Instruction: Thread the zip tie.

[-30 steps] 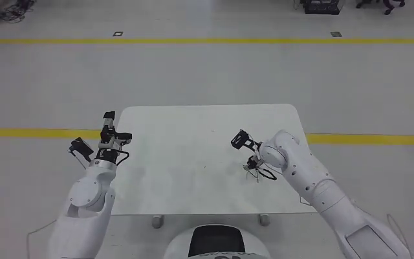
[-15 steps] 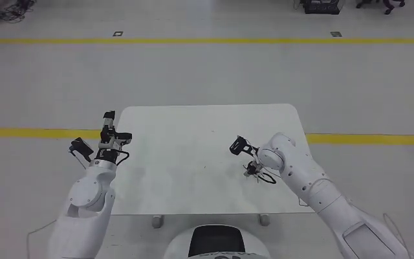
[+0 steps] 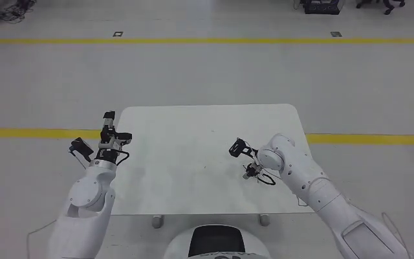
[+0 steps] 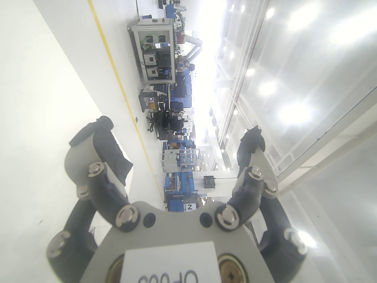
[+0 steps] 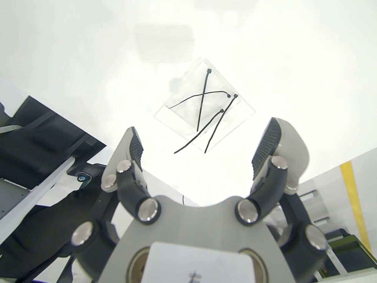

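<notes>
Our right claw [image 5: 203,141] hangs wide open over the right part of the table [image 3: 194,129], holding nothing. The ties [image 5: 203,101] lie just beneath it: four black ones on a clear sheet [image 5: 240,110], none threaded as far as we can see. Our left claw [image 4: 176,133] is open and empty too, at the table's left edge and turned up toward the room, well apart from the ties. The heap is our main worry. Two pairs of ties cross, so if we close near a crossing we would likely lift two at once, or drag a neighbour along and scatter the rest. The ties are thin and lie flat on what looks like a slick surface, so our pads may skate over one, shove the sheet sideways, or pinch the sheet together with the tie. Where we grip matters as well. If we take a tie mid-strap, both ends would droop and neither the tail nor the small head would be presented for the other claw. A limp tail could easily miss so narrow a slot. Two tails reach past the sheet's edge onto the table, and we judge those the safer targets.
</notes>
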